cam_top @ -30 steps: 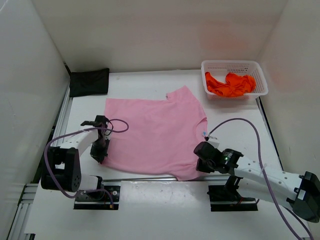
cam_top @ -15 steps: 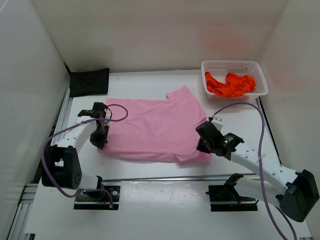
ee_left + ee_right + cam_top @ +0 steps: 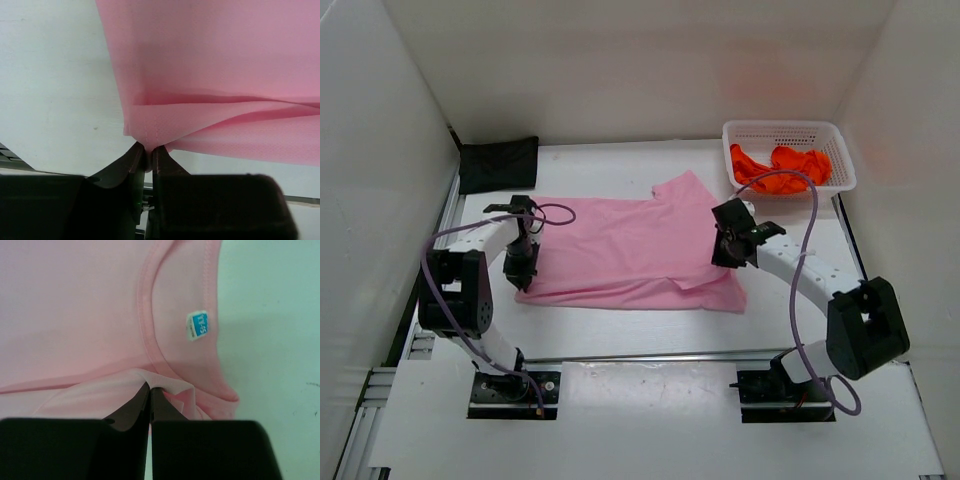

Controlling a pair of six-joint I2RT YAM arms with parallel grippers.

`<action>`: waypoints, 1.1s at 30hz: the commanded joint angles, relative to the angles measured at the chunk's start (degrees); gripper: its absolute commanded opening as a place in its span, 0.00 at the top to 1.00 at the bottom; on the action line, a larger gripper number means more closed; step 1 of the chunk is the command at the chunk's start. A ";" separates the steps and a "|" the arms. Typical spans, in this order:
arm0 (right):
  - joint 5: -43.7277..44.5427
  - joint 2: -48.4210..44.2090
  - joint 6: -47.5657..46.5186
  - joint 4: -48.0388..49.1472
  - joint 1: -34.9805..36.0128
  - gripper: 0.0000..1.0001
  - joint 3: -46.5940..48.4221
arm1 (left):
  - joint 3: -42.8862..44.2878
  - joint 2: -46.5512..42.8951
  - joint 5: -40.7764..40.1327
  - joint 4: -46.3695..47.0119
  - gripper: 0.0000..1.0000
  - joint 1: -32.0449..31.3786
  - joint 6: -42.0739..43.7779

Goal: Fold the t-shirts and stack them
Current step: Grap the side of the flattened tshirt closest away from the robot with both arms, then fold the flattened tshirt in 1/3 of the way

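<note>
The light pink t-shirt (image 3: 630,250) lies in the middle of the table, only a narrow strip along its near edge folded over. My left gripper (image 3: 520,275) is at its left corner, where a folded hem corner of the pink t-shirt (image 3: 215,65) sits pinched between the almost closed jaws of the left gripper (image 3: 149,150). My right gripper (image 3: 728,255) is at the right side by the collar. In the right wrist view the right gripper (image 3: 150,387) is shut on a thin edge of the pink t-shirt (image 3: 75,315), just below the blue neck label (image 3: 198,325). The orange-red t-shirt (image 3: 780,170) is crumpled in the basket. The black t-shirt (image 3: 498,163) lies folded at the far left.
A white mesh basket (image 3: 840,150) stands at the far right corner. White walls close in the table on three sides. A metal rail (image 3: 630,356) runs along the near edge in front of the arm bases.
Both grippers carried the pink t-shirt's near edge away from the arm bases, folding it over itself. The right arm swung far inward towards the collar. The left jaws parted slightly.
</note>
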 commanded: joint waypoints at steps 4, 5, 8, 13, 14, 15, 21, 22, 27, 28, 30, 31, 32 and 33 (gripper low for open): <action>-2.89 5.09 -5.08 1.80 -1.68 1.00 4.55 | 5.61 0.17 2.93 0.91 0.76 5.38 0.03; -2.90 5.70 -5.08 1.80 -1.68 1.00 4.55 | 6.23 0.18 3.54 1.61 0.74 6.09 0.03; -4.21 7.99 -5.61 1.80 -2.21 1.00 5.69 | 9.12 2.72 7.67 1.61 0.61 9.43 0.03; -5.53 11.51 -6.14 1.80 -2.74 1.00 8.59 | 13.70 7.55 12.42 1.09 0.54 15.84 0.03; -6.05 12.38 -6.14 1.80 -3.26 1.00 9.38 | 15.54 7.56 13.30 1.09 0.54 18.11 0.03; -6.06 13.08 -6.14 1.80 -3.26 1.00 10.08 | 15.55 7.56 14.09 1.09 0.54 18.92 0.03; -8.43 13.62 -6.14 1.80 -4.32 1.00 11.75 | 4.87 -6.84 8.21 9.43 0.51 10.68 0.03; -8.43 14.14 -6.14 1.80 -4.32 1.00 11.76 | 3.27 -8.16 7.51 9.44 0.51 9.45 0.03; -8.43 16.95 -6.14 -0.39 -4.85 0.79 15.09 | -3.16 -8.36 3.21 12.59 0.50 4.17 0.03; -8.43 18.00 -6.14 -1.44 -5.37 0.59 15.71 | -3.17 -7.30 2.50 13.30 0.50 3.47 0.03; -8.43 18.71 -6.14 -1.98 -5.37 0.46 17.29 | -0.72 -3.37 0.84 13.82 0.50 3.46 0.03; -7.65 18.71 -6.14 -2.85 -5.90 0.41 17.30 | 0.34 -1.95 -0.22 13.83 0.49 3.46 0.03; -7.12 18.71 -6.14 -2.85 -5.90 0.36 17.82 | 1.65 -0.63 -2.23 14.35 0.47 3.46 0.03; -6.24 17.93 -6.14 -3.46 -5.90 0.36 17.82 | 2.97 0.69 -2.86 14.36 0.47 3.46 0.03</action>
